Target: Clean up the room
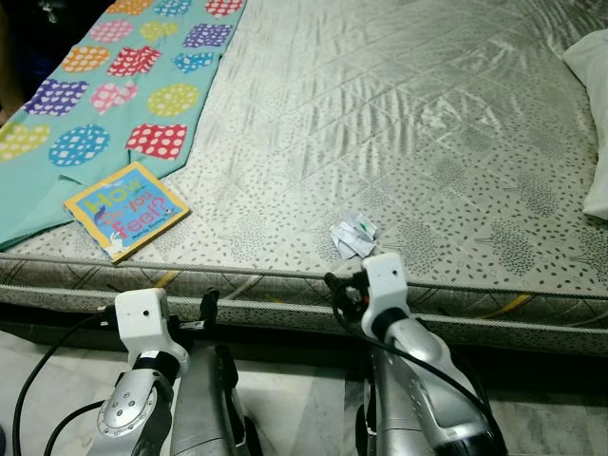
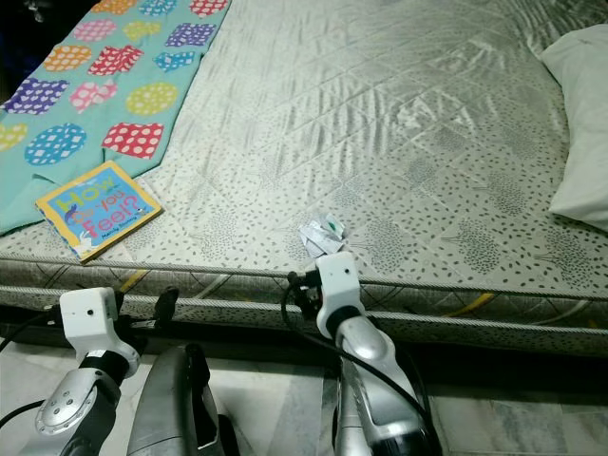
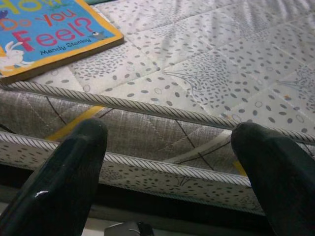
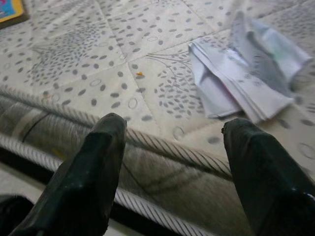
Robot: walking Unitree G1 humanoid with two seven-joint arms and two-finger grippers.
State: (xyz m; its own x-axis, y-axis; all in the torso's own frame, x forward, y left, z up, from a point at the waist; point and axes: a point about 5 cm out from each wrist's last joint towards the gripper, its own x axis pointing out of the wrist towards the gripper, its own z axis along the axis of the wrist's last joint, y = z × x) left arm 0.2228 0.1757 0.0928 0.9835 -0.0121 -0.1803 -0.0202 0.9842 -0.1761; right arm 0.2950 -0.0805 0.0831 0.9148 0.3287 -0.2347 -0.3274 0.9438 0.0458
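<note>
A crumpled white paper wrapper [image 1: 354, 234] lies on the grey patterned mattress [image 1: 399, 123], close to its front edge. A children's book "How Do You Feel?" [image 1: 126, 210] lies flat near the front left, partly on a teal blanket. My right gripper [image 4: 174, 123] is open, level with the mattress edge, just short of the wrapper [image 4: 246, 83] and slightly to one side of it. My left gripper [image 3: 168, 130] is also open and holds nothing. It hangs in front of the mattress side, below and to the right of the book [image 3: 44, 29].
A teal blanket with dotted colour patches [image 1: 114, 85] covers the bed's left part. A white pillow [image 1: 594, 95] lies at the right edge. The piped mattress edge [image 1: 285, 280] runs across in front of both arms, with pale floor tiles [image 1: 304, 408] below.
</note>
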